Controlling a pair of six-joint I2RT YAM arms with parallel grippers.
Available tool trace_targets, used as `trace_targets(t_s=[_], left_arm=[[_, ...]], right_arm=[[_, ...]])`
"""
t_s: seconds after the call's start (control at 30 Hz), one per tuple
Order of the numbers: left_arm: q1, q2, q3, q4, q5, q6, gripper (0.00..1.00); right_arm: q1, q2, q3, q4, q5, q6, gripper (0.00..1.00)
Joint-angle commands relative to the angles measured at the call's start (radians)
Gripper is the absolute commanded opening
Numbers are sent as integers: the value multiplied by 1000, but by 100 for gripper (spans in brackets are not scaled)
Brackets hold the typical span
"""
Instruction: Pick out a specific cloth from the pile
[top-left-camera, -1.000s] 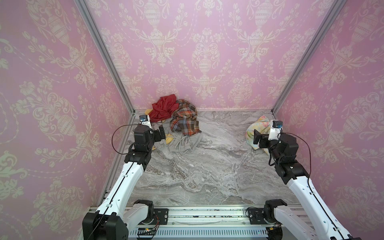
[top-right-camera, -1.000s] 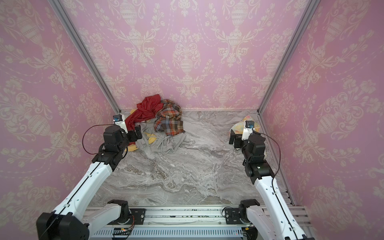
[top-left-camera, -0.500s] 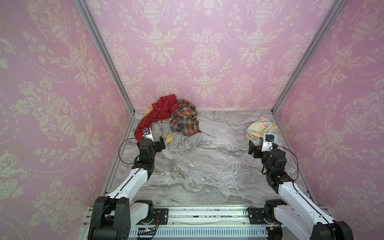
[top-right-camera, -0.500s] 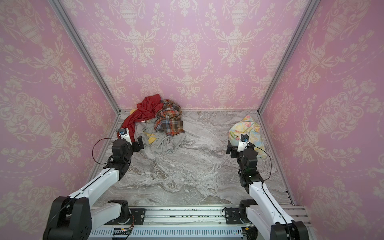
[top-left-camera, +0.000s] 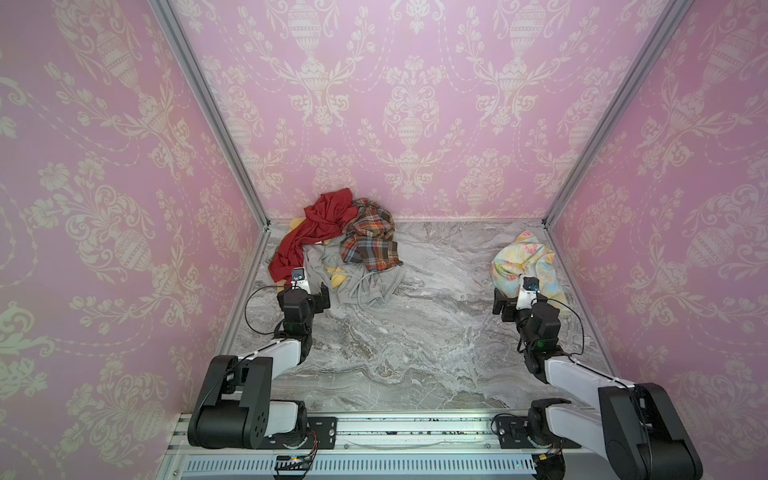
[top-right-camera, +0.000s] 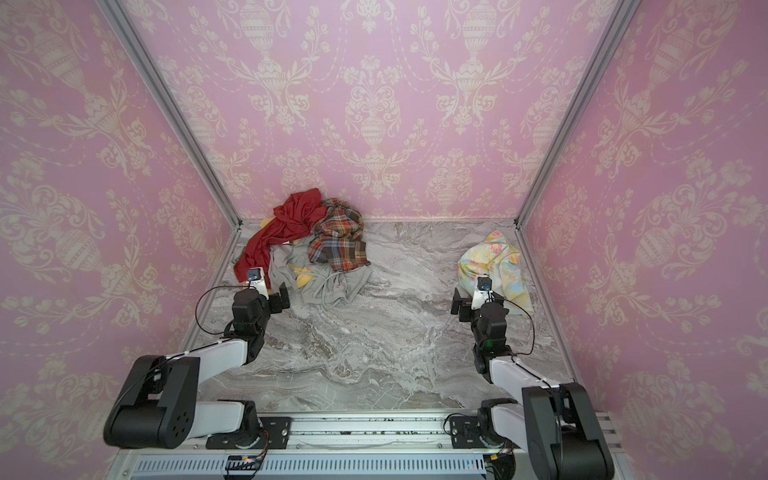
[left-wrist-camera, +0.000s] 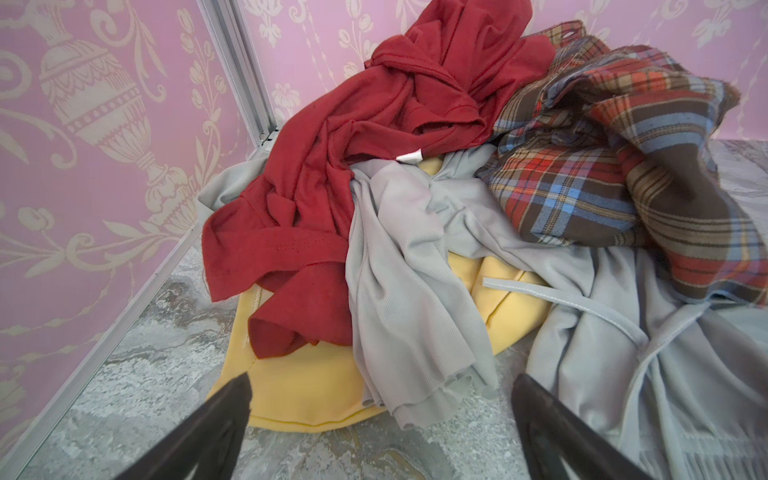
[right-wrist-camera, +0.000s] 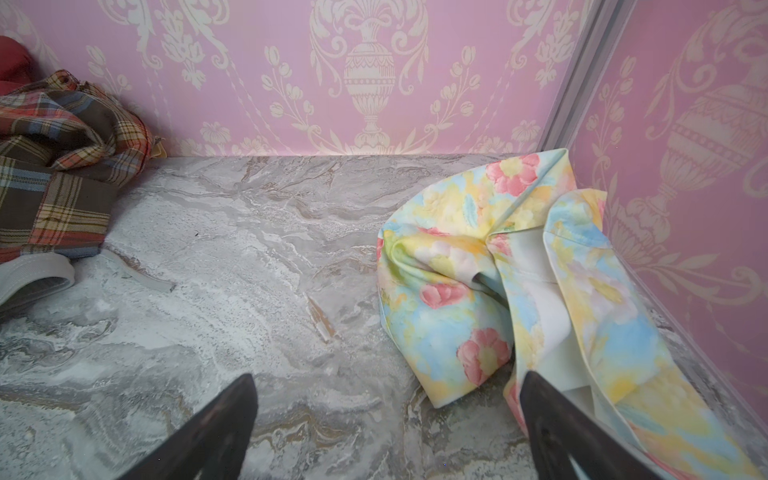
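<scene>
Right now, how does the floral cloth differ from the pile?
The cloth is one pastel floral piece; the pile mixes red, plaid, grey and yellow garments. The cloth lies at the table's right edge; the pile fills its far left corner. The cloth is smaller than the pile. Both lie crumpled and ungripped.

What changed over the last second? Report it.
The left gripper sank toward the table, by the heap of red, plaid, grey and yellow garments; the right gripper likewise, by the pastel floral cloth. Both stay open, empty. Heap and cloth unmoved.
</scene>
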Motion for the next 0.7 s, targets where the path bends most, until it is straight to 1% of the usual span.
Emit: trace_targets(t_s=[0.0,0.1,0.13,0.4,0.53,0.67], left_arm=[[9,31,-16,95,-28,37,99],[9,68,-6,95,-39,47,99],[9,66,1,74,-30,45,99],[9,76,14,63,-15,49,99],[17,88,9,100,0,37,99],[31,93,20,84,15,25,99]], right_arm=[[-14,56,-2,117,-9,22,99],[-19,118,-4,179,-5,33,99],[-19,138,-2,193,-4,35,99],[-32,304,2,359,-30,55,100],[-33,342,-2,400,-30,54,100],[-33,375,-4,441,-39,54,100]])
